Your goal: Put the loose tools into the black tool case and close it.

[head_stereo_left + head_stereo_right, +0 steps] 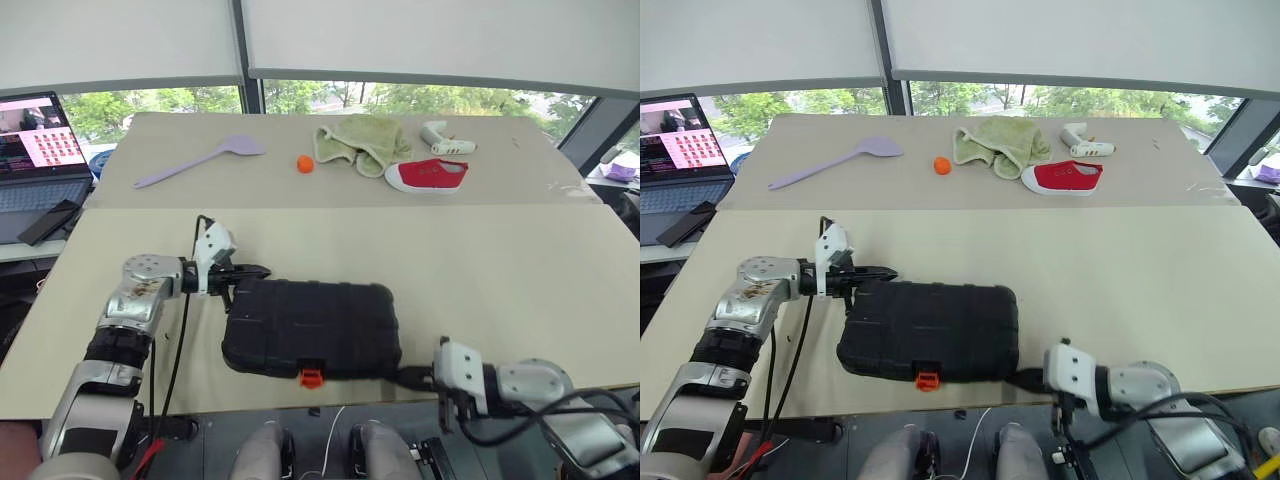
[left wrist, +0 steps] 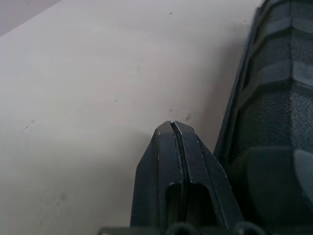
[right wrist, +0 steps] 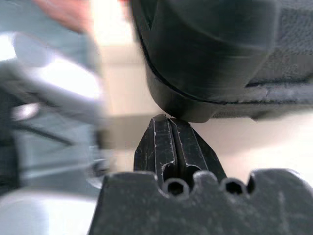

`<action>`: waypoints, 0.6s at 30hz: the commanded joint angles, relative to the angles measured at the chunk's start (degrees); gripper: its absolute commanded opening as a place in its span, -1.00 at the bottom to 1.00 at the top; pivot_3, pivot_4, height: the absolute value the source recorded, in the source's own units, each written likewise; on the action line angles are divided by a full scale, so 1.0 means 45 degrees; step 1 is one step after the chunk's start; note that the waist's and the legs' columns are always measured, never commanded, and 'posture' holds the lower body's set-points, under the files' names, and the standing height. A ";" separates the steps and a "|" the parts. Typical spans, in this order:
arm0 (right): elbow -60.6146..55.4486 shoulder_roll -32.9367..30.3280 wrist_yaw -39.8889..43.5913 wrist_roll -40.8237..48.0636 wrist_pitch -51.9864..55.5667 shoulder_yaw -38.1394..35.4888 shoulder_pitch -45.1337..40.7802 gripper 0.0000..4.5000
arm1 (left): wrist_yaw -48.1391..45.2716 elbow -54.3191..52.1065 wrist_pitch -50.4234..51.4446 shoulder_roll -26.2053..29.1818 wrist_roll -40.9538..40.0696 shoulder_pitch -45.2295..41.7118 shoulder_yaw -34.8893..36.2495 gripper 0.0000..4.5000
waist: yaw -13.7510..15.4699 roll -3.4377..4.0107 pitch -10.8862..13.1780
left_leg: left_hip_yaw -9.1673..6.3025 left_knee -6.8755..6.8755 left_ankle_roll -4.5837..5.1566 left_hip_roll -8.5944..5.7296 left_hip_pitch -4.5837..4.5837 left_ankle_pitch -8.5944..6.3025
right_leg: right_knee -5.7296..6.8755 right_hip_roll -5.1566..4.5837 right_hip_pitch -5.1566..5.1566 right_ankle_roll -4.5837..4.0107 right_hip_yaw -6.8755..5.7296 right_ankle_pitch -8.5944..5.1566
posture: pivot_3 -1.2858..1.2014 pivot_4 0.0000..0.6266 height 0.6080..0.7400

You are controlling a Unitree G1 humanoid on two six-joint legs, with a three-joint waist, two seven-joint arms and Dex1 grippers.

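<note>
The black tool case lay shut near the table's front edge, at 6 o'clock. It looked hard, ridged and a bit heavy, best pushed or gripped at its edges. The left gripper, pressed together, pointed at its 10 o'clock corner. The right gripper, also pressed together, touched its 4 o'clock corner.

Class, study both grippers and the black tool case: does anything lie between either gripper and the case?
Nothing visible does. The left gripper, fingers shut, sits right at the far left corner of the black tool case. The right gripper, also shut, is at the case's near right corner. Only bare table surrounds the case, which lies closed.
</note>
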 commanded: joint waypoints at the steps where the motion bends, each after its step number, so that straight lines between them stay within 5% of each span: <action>1: 0.1234 0.0509 -0.1136 -0.0496 -0.0024 -0.0915 -0.1547 -1.00 | 0.0039 -0.1054 0.0174 -0.0117 -0.0284 0.0804 0.0173 -0.98 | 0.0026 0.0023 0.0009 | 0.0002 -0.0002 -0.0012 0.0000 -0.0002 -0.0002 | 0.0002 -0.0008 -0.0011 -0.0017 0.0003 0.0010 | 0.03 -0.52 1.00; 11: 0.4339 0.1027 -0.0669 -0.0636 -0.0602 -0.1113 -0.3464 -1.00 | 0.2056 -0.4829 0.1633 -0.0284 -0.1249 0.3535 0.1531 -0.98 | 0.0238 0.0049 0.0001 | 0.0080 -0.0009 -0.0066 -0.0011 -0.0169 0.0075 | 0.0019 0.0028 -0.0177 -0.0033 0.0011 0.0001 | 0.03 -0.52 1.00; 18: 0.3705 0.0125 0.0548 0.0203 -0.0047 -0.1921 -0.2498 -1.00 | 0.2462 -0.5747 0.2475 0.0118 -0.1958 0.3611 0.2441 -0.98 | 0.0343 0.0049 0.0001 | 0.0086 0.0008 -0.0049 -0.0012 -0.0189 0.0068 | 0.0023 0.0031 -0.0186 -0.0030 0.0008 0.0001 | 0.03 -0.52 1.00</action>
